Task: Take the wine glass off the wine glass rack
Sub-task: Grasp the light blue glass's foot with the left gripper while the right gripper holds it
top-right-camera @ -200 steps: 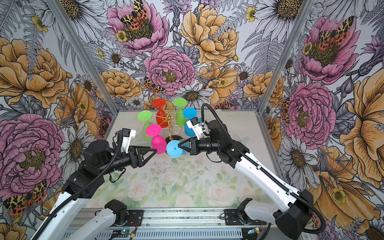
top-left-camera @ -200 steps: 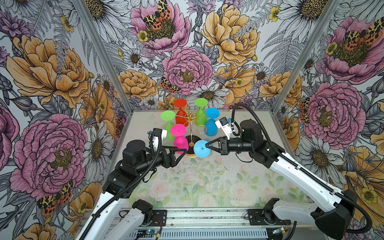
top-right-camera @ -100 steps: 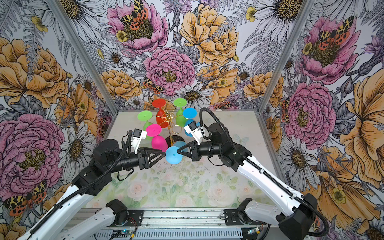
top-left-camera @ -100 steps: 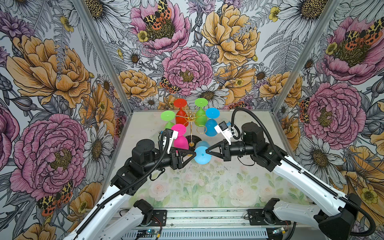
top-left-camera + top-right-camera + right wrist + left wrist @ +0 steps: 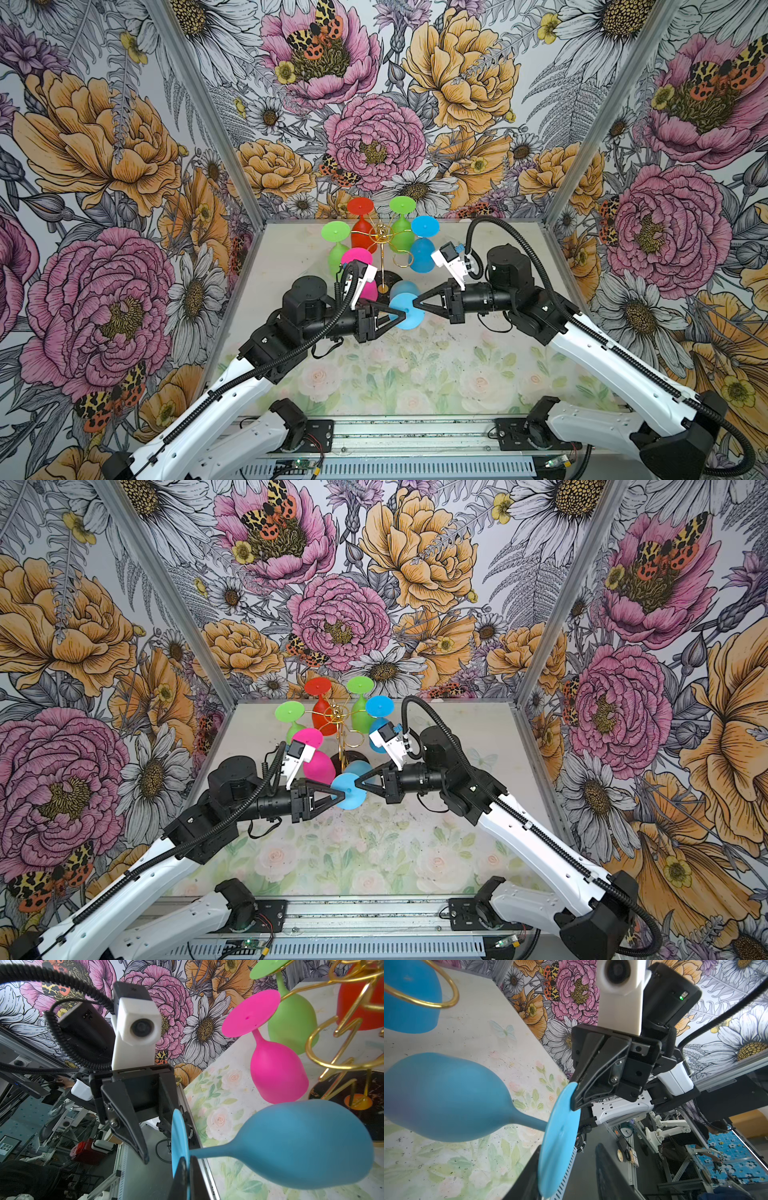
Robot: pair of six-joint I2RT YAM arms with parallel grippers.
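Pinching the glass (image 5: 409, 316) by its foot, the right gripper (image 5: 414, 302) held it level beside the rack (image 5: 382, 266); the left gripper (image 5: 402, 316) stood spread around that foot.

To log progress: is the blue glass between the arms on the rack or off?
Off: the blue glass is sideways, clear of the rack, foot in the right pincer.
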